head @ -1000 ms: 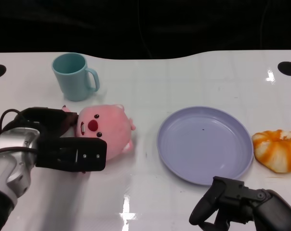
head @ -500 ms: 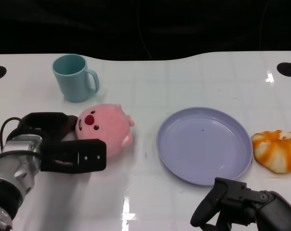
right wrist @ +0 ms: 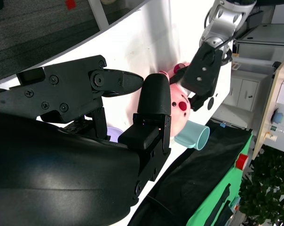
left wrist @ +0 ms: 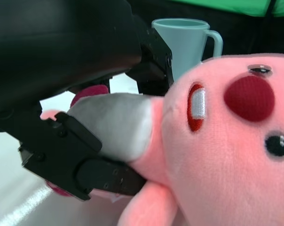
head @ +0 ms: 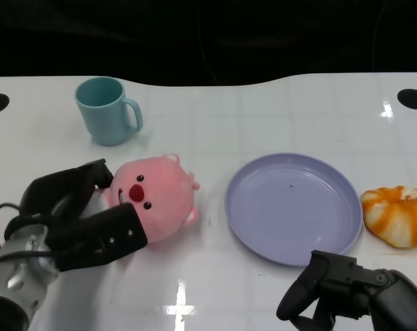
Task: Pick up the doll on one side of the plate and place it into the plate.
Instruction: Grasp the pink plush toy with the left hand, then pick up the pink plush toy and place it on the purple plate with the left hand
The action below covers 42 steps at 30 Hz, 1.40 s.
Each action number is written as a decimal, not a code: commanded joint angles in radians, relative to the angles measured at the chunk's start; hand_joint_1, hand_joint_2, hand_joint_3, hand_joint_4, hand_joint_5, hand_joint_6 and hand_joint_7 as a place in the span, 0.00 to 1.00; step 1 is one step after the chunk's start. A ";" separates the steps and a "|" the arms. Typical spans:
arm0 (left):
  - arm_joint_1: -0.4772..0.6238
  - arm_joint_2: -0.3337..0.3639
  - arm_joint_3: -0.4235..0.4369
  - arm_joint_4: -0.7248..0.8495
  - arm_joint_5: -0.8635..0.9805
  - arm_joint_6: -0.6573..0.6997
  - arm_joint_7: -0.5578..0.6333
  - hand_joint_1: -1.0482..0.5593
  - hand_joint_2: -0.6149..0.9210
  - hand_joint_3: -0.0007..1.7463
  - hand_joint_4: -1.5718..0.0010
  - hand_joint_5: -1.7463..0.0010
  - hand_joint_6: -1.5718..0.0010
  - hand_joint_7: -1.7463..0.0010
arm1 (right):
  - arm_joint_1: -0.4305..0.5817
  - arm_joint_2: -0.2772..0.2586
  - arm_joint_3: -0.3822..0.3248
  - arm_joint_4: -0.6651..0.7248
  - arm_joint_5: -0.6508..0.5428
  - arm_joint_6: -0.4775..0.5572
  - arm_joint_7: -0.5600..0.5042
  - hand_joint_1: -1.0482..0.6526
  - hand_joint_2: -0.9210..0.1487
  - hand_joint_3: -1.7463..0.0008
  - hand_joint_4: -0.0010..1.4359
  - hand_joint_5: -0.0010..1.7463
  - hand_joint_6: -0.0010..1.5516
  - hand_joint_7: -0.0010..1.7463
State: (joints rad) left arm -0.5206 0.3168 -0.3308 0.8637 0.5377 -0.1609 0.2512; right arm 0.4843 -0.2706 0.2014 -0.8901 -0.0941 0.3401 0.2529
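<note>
We note the left hand (head: 77, 221) grips the pink plush doll (head: 157, 200), with the purple plate (head: 291, 207) lying to its right; the right hand (head: 346, 300) rests idle, fingers curled on nothing.

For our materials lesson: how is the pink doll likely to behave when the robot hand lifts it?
The doll looks plush, so it is probably soft and light, and should squash under the left robot hand rather than slip. Its rounded body might roll on the plate. It seems unlikely to break.
</note>
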 commanded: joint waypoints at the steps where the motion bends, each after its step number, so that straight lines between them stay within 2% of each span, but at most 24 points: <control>1: 0.058 -0.013 0.050 -0.091 -0.066 0.023 -0.043 0.53 0.74 0.67 0.37 0.00 0.50 0.00 | 0.003 -0.006 -0.006 0.004 0.008 -0.006 0.002 0.46 0.00 0.80 0.46 0.91 0.38 0.74; 5: 0.107 -0.002 0.084 -0.256 -0.105 0.069 -0.120 0.53 0.68 0.77 0.36 0.00 0.49 0.00 | 0.001 -0.009 -0.008 0.004 0.009 -0.007 0.005 0.46 0.00 0.80 0.46 0.91 0.39 0.74; 10: 0.139 0.006 0.092 -0.460 -0.111 0.111 -0.204 0.54 0.62 0.82 0.36 0.00 0.49 0.00 | -0.002 -0.008 -0.005 0.005 0.012 -0.004 0.005 0.46 0.00 0.80 0.46 0.91 0.38 0.74; 16: 0.089 -0.016 0.058 -0.598 -0.061 0.227 -0.292 0.53 0.63 0.80 0.37 0.00 0.50 0.00 | -0.006 -0.007 0.008 0.009 -0.007 -0.008 -0.002 0.46 0.00 0.80 0.46 0.90 0.38 0.74; 17: 0.063 -0.029 0.042 -0.612 -0.051 0.244 -0.312 0.52 0.66 0.74 0.37 0.00 0.50 0.00 | -0.007 -0.005 0.011 0.008 -0.006 -0.005 -0.003 0.46 0.00 0.80 0.46 0.90 0.38 0.74; 24: -0.039 -0.108 -0.050 -0.589 0.034 0.274 -0.326 0.52 0.68 0.66 0.38 0.00 0.52 0.00 | -0.012 0.000 0.038 0.000 -0.025 0.011 -0.015 0.46 0.00 0.80 0.46 0.91 0.38 0.74; 31: -0.118 -0.222 -0.103 -0.505 0.069 0.351 -0.336 0.51 0.66 0.71 0.37 0.00 0.51 0.00 | -0.006 0.006 0.068 -0.004 -0.040 0.002 -0.022 0.48 0.00 0.80 0.47 0.90 0.38 0.74; 34: -0.169 -0.261 -0.135 -0.458 0.090 0.411 -0.366 0.50 0.70 0.66 0.39 0.00 0.54 0.00 | -0.004 0.009 0.077 -0.005 -0.045 0.001 -0.026 0.48 0.00 0.81 0.47 0.90 0.38 0.74; 35: -0.183 -0.272 -0.143 -0.444 0.095 0.425 -0.371 0.50 0.73 0.59 0.40 0.00 0.58 0.04 | -0.004 0.009 0.080 -0.006 -0.047 0.002 -0.027 0.48 0.00 0.81 0.47 0.90 0.38 0.74; 36: -0.198 -0.284 -0.150 -0.424 0.099 0.438 -0.374 0.49 0.77 0.52 0.41 0.00 0.58 0.15 | -0.004 0.010 0.082 -0.008 -0.049 0.005 -0.028 0.48 0.00 0.81 0.47 0.90 0.38 0.74; 37: -0.215 -0.296 -0.160 -0.400 0.105 0.449 -0.375 0.49 0.79 0.47 0.42 0.00 0.56 0.21 | -0.004 0.012 0.084 -0.008 -0.050 0.005 -0.030 0.48 0.00 0.81 0.47 0.90 0.38 0.74; 38: -0.227 -0.305 -0.167 -0.381 0.108 0.454 -0.374 0.50 0.79 0.47 0.43 0.00 0.51 0.35 | -0.004 0.013 0.086 -0.008 -0.050 0.005 -0.031 0.48 0.00 0.81 0.47 0.90 0.39 0.74; 39: -0.241 -0.315 -0.172 -0.358 0.109 0.460 -0.374 0.50 0.79 0.48 0.44 0.00 0.49 0.39 | -0.004 0.015 0.087 -0.008 -0.051 0.006 -0.032 0.48 0.00 0.81 0.47 0.90 0.39 0.74; 40: -0.251 -0.324 -0.175 -0.338 0.107 0.464 -0.374 0.51 0.78 0.48 0.44 0.00 0.49 0.37 | -0.004 0.016 0.088 -0.009 -0.052 0.007 -0.033 0.48 0.00 0.81 0.47 0.90 0.39 0.74; 41: -0.262 -0.333 -0.179 -0.320 0.105 0.470 -0.375 0.51 0.78 0.49 0.44 0.00 0.50 0.41 | -0.004 0.017 0.088 -0.009 -0.051 0.007 -0.033 0.48 0.00 0.81 0.47 0.90 0.39 0.74; 42: -0.271 -0.341 -0.181 -0.303 0.103 0.473 -0.375 0.51 0.79 0.48 0.44 0.00 0.50 0.53 | -0.003 0.018 0.089 -0.008 -0.050 0.006 -0.034 0.48 0.00 0.81 0.47 0.90 0.39 0.74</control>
State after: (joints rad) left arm -0.7563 -0.0204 -0.5077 0.5375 0.6358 0.3012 -0.1147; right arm 0.4771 -0.2541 0.2897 -0.8872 -0.1468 0.3435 0.2248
